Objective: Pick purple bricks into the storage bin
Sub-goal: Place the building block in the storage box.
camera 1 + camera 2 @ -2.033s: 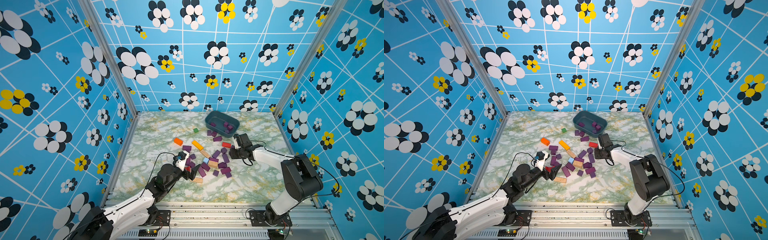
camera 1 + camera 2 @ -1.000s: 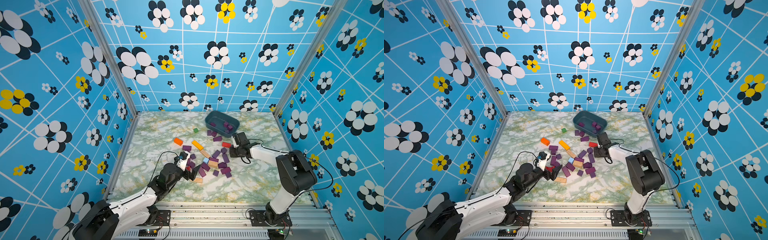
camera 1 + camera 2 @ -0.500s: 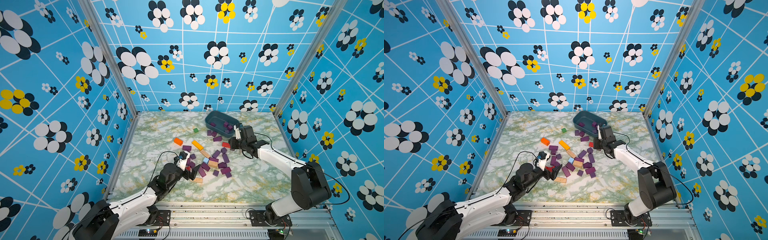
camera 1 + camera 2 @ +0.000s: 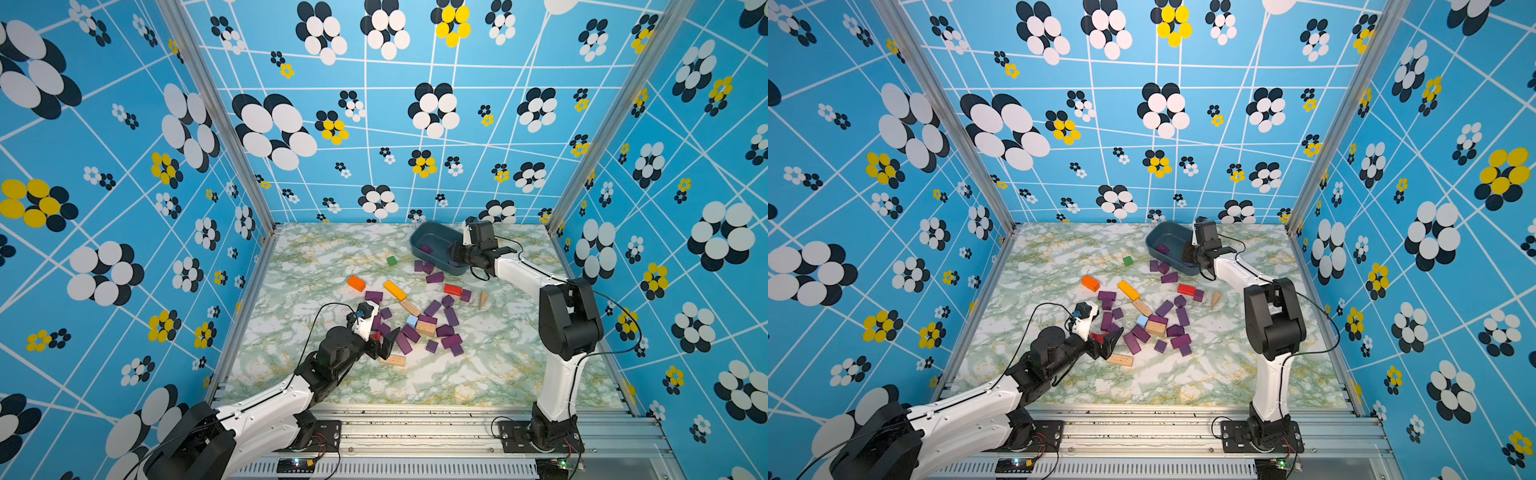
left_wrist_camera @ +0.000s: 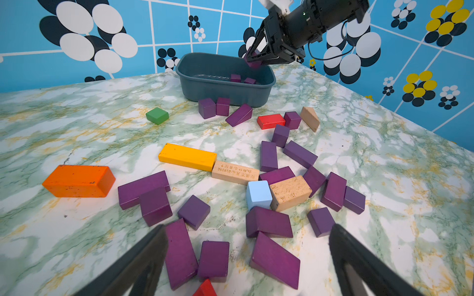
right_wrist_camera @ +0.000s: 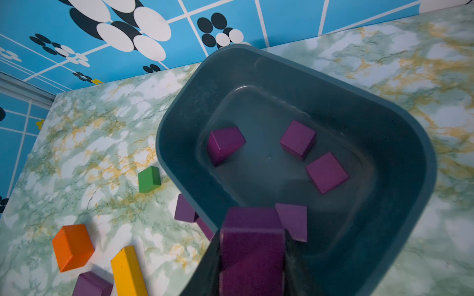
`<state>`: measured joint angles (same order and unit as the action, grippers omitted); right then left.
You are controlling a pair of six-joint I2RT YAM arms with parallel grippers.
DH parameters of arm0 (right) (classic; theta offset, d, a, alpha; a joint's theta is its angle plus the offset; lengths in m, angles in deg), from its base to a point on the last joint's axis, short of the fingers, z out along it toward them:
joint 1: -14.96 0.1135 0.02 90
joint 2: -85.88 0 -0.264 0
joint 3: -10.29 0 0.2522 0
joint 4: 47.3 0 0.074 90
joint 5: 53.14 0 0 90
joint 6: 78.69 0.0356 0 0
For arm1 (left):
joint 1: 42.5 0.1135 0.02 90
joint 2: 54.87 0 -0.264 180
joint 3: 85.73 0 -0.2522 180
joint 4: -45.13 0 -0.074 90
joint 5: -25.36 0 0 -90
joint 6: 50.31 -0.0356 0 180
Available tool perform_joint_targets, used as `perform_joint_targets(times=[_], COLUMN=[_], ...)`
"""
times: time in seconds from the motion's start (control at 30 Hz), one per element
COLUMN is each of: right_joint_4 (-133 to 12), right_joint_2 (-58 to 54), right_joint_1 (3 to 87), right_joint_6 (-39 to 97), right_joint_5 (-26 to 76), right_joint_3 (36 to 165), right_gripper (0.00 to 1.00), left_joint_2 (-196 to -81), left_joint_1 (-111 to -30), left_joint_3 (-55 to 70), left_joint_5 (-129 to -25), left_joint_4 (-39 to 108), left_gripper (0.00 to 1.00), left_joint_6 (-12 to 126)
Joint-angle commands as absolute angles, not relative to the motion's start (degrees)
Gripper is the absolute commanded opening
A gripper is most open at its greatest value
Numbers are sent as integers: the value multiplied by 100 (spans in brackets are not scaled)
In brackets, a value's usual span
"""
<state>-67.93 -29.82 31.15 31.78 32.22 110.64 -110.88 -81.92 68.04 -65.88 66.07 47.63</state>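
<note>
The storage bin [image 4: 434, 239] [image 4: 1169, 239] stands at the back of the table, right of centre. My right gripper [image 4: 453, 255] [image 6: 252, 256] hangs over its near end, shut on a purple brick [image 6: 252, 246] [image 5: 252, 62]. Several purple bricks [image 6: 298, 138] lie inside the bin. Many more purple bricks [image 4: 451, 316] [image 5: 268, 156] are scattered mid-table, and three lie against the bin's front wall [image 5: 223, 92]. My left gripper [image 4: 384, 345] [image 5: 247, 228] is open, low over the pile's near-left edge, with nothing between its fingers.
Mixed in with the purple ones are an orange block [image 4: 356, 282], a yellow bar [image 4: 395, 289], a green cube [image 4: 391, 260], a red block [image 4: 453, 289], tan blocks [image 4: 426, 328], a light-blue cube [image 4: 411, 321] and a tan wedge [image 4: 483, 298]. A red wedge [image 5: 205, 289] lies under the left gripper.
My right gripper has carried its purple brick from the pile's right edge back and up to over the bin. The left arm has barely moved and stays open.
</note>
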Motion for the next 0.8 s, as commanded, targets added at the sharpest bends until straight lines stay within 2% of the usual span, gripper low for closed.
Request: perform_joint_targets(times=[0.0, 0.1, 0.3, 0.77], right_joint_4=[-7079, -7117, -7092, -6728], right_joint_2=[-3221, -3362, -3215, -1581], right_joint_1=[3078, 3073, 3065, 3140], right_joint_6=[3284, 3277, 3108, 3104], right_joint_5=[3146, 3110, 3305, 3757], right_joint_3=[11500, 11733, 11619, 10041], right_gripper=[19, 24, 52, 59], left_joint_2=[-11016, -11035, -11078, -11017], left_joint_1=[-8214, -8212, -8209, -8210], left_joint_3=[6745, 6741, 6741, 6733], left_joint_5=[-6607, -6661, -6642, -6614], left_joint_4=[6568, 6571, 6591, 6549], left_gripper=[100, 99, 99, 99], left_joint_6=[4778, 4768, 4777, 4852])
